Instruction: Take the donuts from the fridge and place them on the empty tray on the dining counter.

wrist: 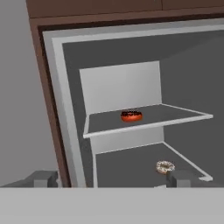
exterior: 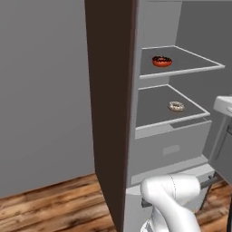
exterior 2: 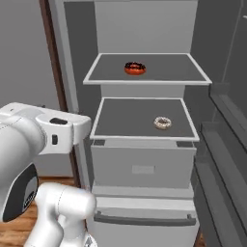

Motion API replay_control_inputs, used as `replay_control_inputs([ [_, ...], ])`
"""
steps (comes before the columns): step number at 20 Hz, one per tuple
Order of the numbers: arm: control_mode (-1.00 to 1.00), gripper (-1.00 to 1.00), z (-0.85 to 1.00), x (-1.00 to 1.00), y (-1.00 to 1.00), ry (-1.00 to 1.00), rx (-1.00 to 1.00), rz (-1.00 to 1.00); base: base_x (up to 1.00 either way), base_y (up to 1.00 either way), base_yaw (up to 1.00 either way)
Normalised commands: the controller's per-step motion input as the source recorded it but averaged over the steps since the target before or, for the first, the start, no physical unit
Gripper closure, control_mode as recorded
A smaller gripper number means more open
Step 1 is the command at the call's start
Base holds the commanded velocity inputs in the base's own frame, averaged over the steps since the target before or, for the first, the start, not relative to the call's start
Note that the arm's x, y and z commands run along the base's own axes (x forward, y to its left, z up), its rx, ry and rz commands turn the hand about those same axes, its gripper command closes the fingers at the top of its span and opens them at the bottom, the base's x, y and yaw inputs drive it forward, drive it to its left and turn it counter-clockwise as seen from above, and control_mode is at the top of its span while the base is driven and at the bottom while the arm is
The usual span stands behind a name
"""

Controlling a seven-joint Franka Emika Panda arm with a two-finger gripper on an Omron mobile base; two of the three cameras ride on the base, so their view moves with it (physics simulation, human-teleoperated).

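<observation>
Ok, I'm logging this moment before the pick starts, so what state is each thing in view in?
fridge: door open, shelves exposed.
chocolate-iced donut: lying flat on the upper shelf, untouched.
white-iced donut: lying flat on the lower shelf, untouched.
bottom drawer: closed.
gripper: open, empty, outside the fridge and facing the shelves.
</observation>
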Motion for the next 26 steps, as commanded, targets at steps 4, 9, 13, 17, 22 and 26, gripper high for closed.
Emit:
replay_control_inputs([
  [4,1.0,-1.0,0.0,0.0,0.0,0.0,0.0,0.0,0.0,-0.73,-0.08],
  [9,1.0,-1.0,0.0,0.0,0.0,0.0,0.0,0.0,0.38,-0.23,-0.05],
  [13,1.0,-1.0,0.0,0.0,0.0,0.0,0.0,0.0,1.0,-0.62,0.0],
  [17,1.0,-1.0,0.0,0.0,0.0,0.0,0.0,0.0,1.0,-0.44,0.04],
  [22,1.0,-1.0,0.0,0.0,0.0,0.0,0.0,0.0,0.95,-0.39,0.29],
  [26,1.0,-1.0,0.0,0.0,0.0,0.0,0.0,0.0,0.99,-0.11,0.28],
])
